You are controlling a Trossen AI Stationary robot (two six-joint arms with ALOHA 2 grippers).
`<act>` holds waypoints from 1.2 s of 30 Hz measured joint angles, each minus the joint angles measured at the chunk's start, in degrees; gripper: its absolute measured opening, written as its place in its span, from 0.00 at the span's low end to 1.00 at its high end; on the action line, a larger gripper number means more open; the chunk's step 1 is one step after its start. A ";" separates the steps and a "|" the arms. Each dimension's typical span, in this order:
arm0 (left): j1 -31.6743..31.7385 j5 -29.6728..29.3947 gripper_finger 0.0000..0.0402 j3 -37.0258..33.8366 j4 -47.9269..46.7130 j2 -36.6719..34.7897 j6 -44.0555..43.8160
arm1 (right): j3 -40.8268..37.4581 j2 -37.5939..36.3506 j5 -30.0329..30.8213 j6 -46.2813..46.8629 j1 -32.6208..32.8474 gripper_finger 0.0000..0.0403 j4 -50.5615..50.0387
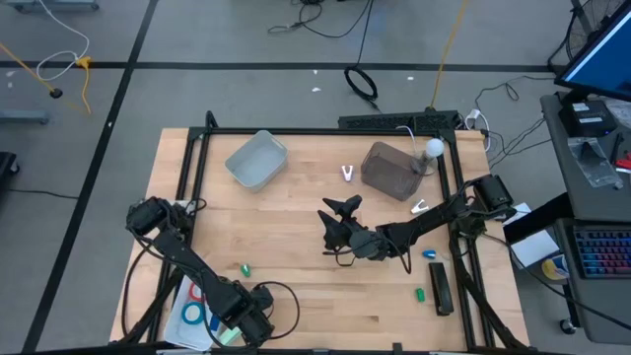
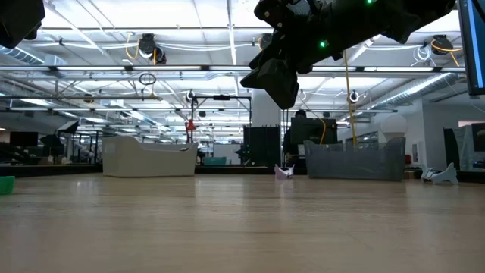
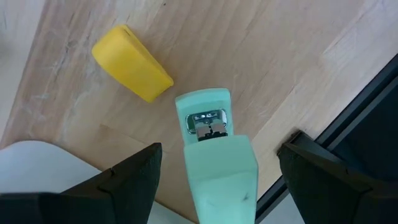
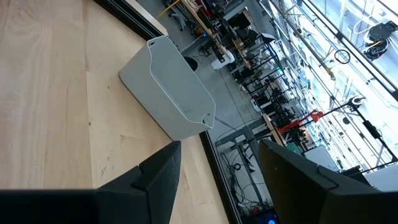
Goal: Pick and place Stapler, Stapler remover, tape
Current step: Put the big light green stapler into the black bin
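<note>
At the near edge of the table [image 1: 296, 316], the left tool [image 1: 258, 325] is seen low over a mint-green stapler [image 3: 219, 155], which lies between its spread fingers [image 3: 130, 183] without being touched by them; a yellow wedge-shaped object [image 3: 132, 63] lies just beside the stapler's nose, and a white tray holding a blue and a red ring lies next to the tool. A small green object [image 1: 245, 268] is found on the wood a little farther in, and toward the near right a green object [image 1: 419, 294], a blue one [image 1: 430, 254] and a long black bar-shaped object [image 1: 441, 288] lie close together. Whether any of these is tape cannot be told. The right tool [image 1: 340, 215] is held above the middle of the table, its fingers [image 4: 155, 180] parted and nothing between them. Beyond it, a small white and pink object [image 1: 347, 174] rests on the wood, and a white object [image 1: 420, 207] lies by the right rail. At the far side stand a pale grey bin [image 1: 256, 160] to the left and a dark translucent bin [image 1: 392, 170] to the right, with a white ball [image 1: 434, 148] just beside the latter.
</note>
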 joint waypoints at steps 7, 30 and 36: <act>0.00 -0.52 0.81 -0.01 -0.06 0.00 -0.33 | 0.00 0.00 0.02 0.00 0.00 0.52 0.00; 1.19 1.46 0.29 -1.71 0.09 -0.04 -0.13 | 0.00 0.00 0.00 0.48 0.00 0.52 0.00; 2.52 3.06 0.29 0.92 0.04 -0.04 0.01 | 0.00 0.00 0.00 0.38 0.00 0.52 0.00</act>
